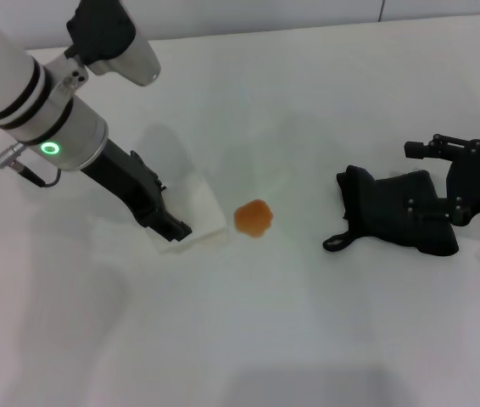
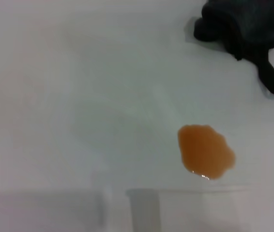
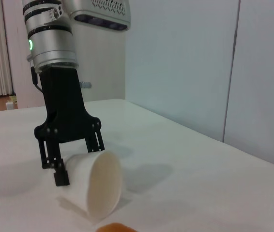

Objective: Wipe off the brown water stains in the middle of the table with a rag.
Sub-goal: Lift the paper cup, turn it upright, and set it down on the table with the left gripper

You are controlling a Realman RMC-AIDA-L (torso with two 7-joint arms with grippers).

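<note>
The brown water stains are one small orange-brown blob (image 1: 253,218) on the white table (image 1: 308,322), near its middle; the blob also shows in the left wrist view (image 2: 205,151). The rag (image 1: 397,214), a lumpy black cloth with a small loop, lies on the table to the right of the blob and shows in the left wrist view too (image 2: 246,24). My right gripper (image 1: 443,182) sits at the rag's right edge, partly over it. Left of the blob, my left gripper (image 1: 172,222) is closing on a white paper cup (image 3: 96,186) tipped on its side.
The cup (image 1: 199,214) lies close beside the blob with its mouth toward it. My left arm (image 1: 45,119) slants in from the upper left. The table's far edge meets a pale wall (image 1: 308,13).
</note>
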